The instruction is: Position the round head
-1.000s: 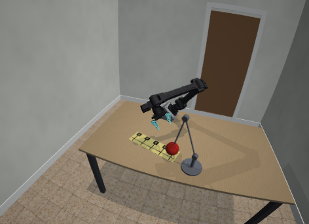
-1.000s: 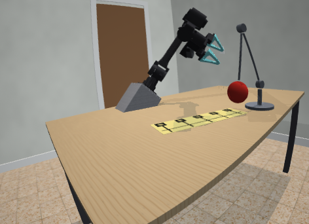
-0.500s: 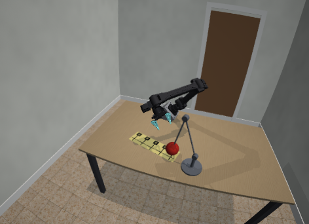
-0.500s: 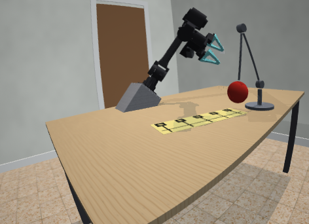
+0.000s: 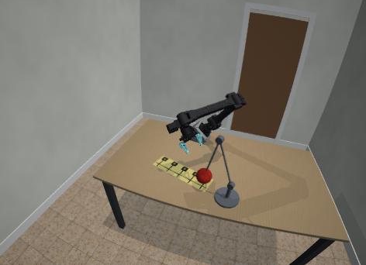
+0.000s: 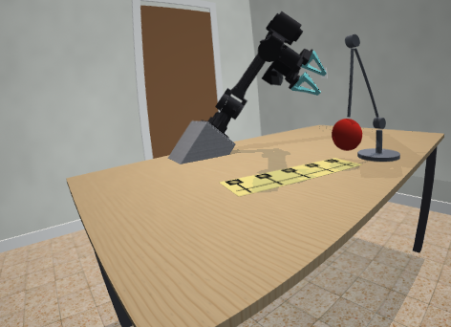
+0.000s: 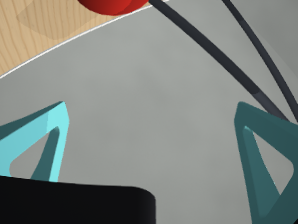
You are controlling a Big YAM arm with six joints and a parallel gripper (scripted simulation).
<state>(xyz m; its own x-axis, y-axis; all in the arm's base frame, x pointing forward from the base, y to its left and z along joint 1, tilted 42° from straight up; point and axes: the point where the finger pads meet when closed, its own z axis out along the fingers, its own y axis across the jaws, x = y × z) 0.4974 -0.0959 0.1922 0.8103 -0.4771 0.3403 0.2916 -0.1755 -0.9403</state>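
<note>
The lamp's round red head [image 5: 204,175] [image 6: 347,134] [image 7: 114,5] hangs above the bench near the foot end of the yellow strip [image 5: 179,173] [image 6: 231,187], around the nearest marks; which mark it is over I cannot tell exactly. The lamp's grey foot [image 5: 222,201] [image 6: 367,155] stands just past that end. Its two thin arms rise to a top joint [image 5: 219,139] [image 6: 352,41]. My gripper [image 5: 193,149] [image 6: 323,84] [image 7: 151,111] is open and empty, in the air above the bench, beside the lamp's arms and higher than the head. Nothing touches the head.
The robot's grey base block [image 6: 197,143] stands at the bench's back edge. The lamp's top joint and arms stand upright to one side of my fingers. The bench's front edge [image 5: 172,201] runs close to the strip and foot.
</note>
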